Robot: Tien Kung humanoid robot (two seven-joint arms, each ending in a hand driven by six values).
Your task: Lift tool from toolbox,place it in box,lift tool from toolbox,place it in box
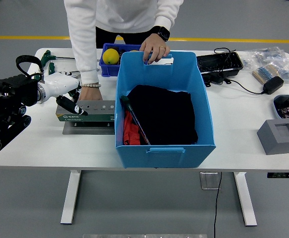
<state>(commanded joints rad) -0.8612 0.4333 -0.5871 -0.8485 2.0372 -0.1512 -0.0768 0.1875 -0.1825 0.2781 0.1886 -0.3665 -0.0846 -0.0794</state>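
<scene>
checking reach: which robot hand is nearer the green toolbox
Left. The left hand is over the left end of the green toolbox; the right hand is out of view.

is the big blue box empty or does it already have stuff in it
Not empty. The blue box holds a black cloth, something red and a green-handled tool.

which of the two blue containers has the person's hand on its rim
The large light-blue box in the middle: the person's hand grips its far rim. The small dark-blue bin behind it, holding yellow fruit, is not being held.
</scene>
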